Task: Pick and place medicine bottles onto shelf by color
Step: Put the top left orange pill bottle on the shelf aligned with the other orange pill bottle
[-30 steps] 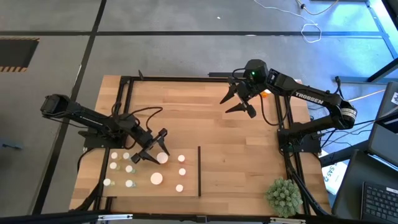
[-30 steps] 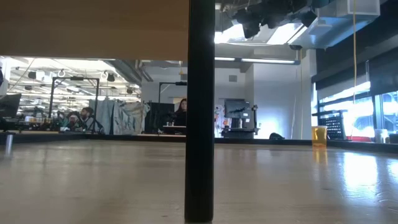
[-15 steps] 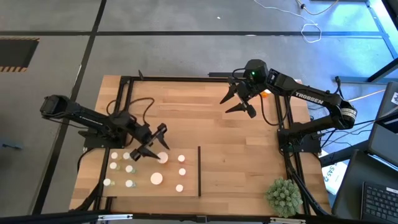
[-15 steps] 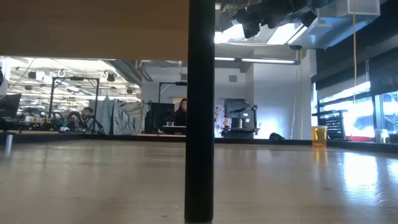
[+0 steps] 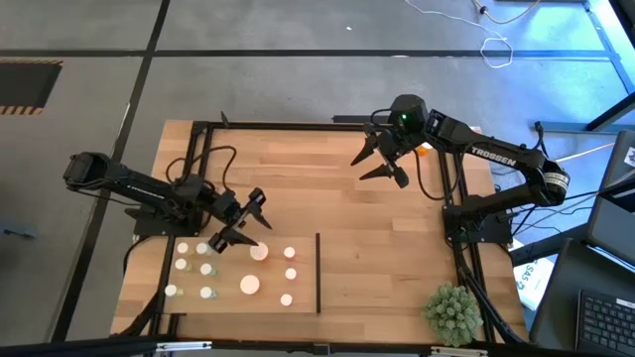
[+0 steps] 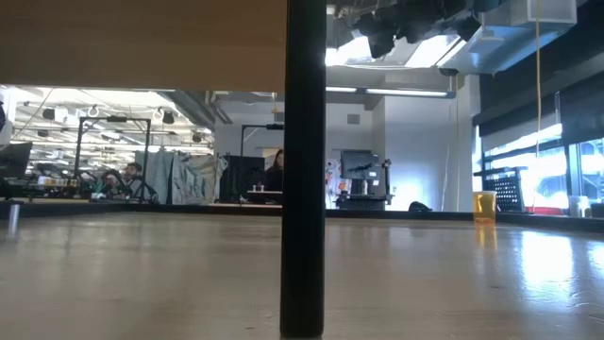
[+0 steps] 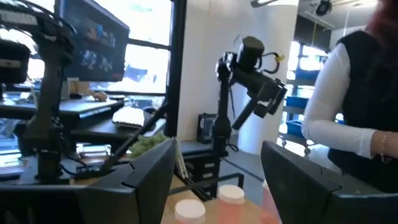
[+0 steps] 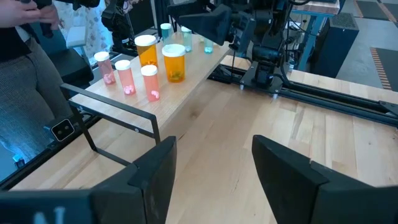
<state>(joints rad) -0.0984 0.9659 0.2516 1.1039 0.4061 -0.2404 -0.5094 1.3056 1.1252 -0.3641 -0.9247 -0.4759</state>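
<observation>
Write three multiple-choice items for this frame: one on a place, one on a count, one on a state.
1. Where is the spiky green plant ball?
A. at the table's near right corner
B. on the shelf
C. under the left hand

2. How many wide orange bottles with white caps does the right wrist view show on the shelf?
A. none
B. two
C. five

3. What is the state of the left hand?
A. shut on a bottle
B. open and empty
C. out of view

Answers: 1 A, the high view shows it by that corner, off the shelf. 2 B, two wide orange bottles stand side by side. 3 B, its fingers are spread above the bottles with nothing between them.
</observation>
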